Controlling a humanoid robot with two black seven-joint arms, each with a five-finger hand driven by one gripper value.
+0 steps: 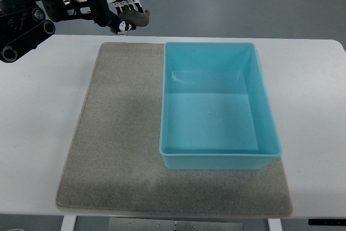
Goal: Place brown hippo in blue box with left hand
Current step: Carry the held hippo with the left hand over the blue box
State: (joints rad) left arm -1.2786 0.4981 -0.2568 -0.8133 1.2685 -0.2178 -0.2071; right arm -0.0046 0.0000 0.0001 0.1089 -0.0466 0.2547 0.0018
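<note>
Curled fingers (123, 19) of the left hand (116, 9) grip the brown hippo (137, 18), holding it beyond the far-left corner of the blue box (270, 133). The box sits on a grey mat (113, 133) spread under it on the white table (38, 123).

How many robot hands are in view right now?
1. The left hand is at the top left, beyond the table's far edge, its fingers around something brown. The right hand is not in view. The blue box sits empty on the grey mat.
</note>
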